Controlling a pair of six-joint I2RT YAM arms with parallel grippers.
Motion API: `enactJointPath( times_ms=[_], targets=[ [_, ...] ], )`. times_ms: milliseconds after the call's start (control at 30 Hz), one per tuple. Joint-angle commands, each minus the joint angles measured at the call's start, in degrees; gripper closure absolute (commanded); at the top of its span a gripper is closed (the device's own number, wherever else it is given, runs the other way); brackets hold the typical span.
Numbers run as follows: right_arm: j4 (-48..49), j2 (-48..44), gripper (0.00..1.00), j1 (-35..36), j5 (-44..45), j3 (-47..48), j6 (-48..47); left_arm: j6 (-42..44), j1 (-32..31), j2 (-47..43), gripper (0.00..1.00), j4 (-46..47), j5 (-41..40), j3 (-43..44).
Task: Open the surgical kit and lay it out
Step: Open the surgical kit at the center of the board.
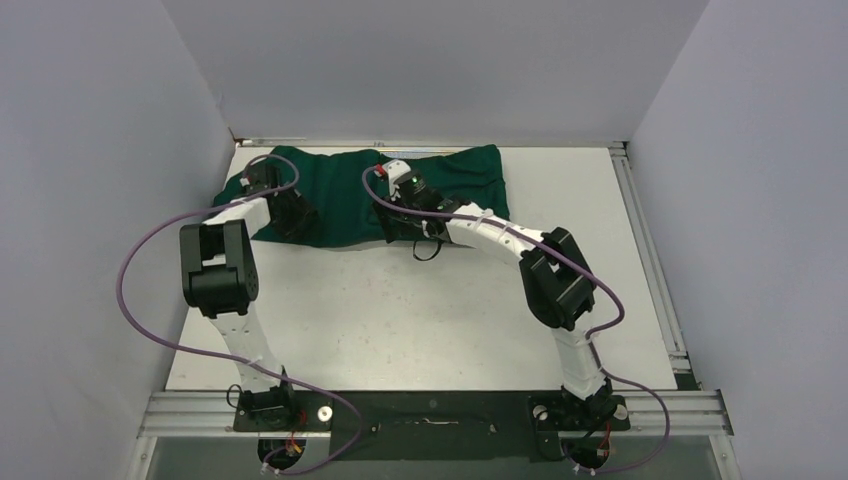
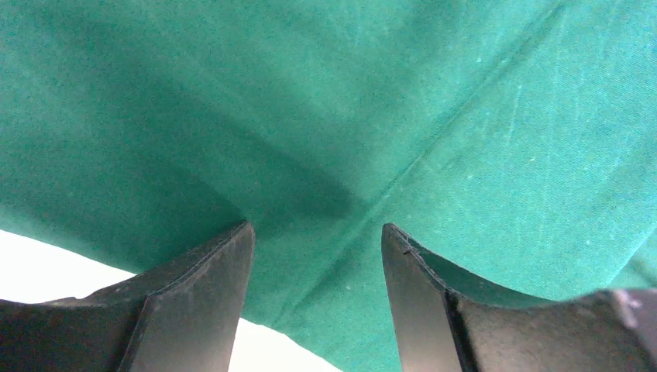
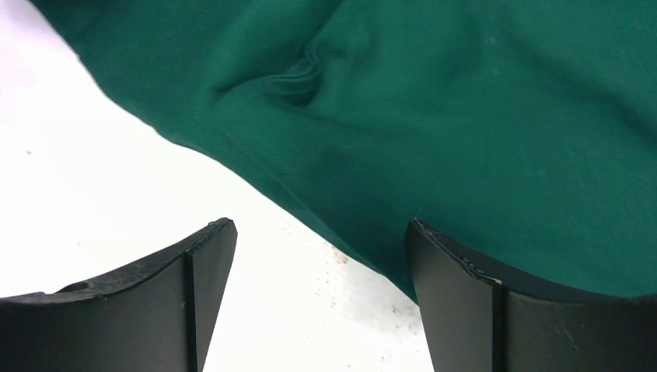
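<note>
The dark green cloth (image 1: 350,190) lies bundled along the far edge of the surface (image 1: 420,320), toward the far-left corner. No tray or tools show, so nearly all the unfolding and laying out appears left to do. The left arm (image 1: 230,215) holds its jaws released over a crease in the cloth, pinching nothing, and the right arm (image 1: 490,232) holds its jaws released astride the cloth's near edge.
</note>
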Motion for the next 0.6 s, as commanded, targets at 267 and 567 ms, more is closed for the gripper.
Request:
enactJointPath(
  times_ms=[267,567],
  targets=[
    [8.01,4.33,0.24,2.08,0.39,4.65,-6.29,-1.53,0.6,-0.21,0.43,-8.96,-5.91,-0.96],
    [8.6,4.99,0.44,1.82,-2.17,6.44,-6.48,0.85,1.4,-0.6,0.43,-9.99,-5.35,0.82]
  ],
)
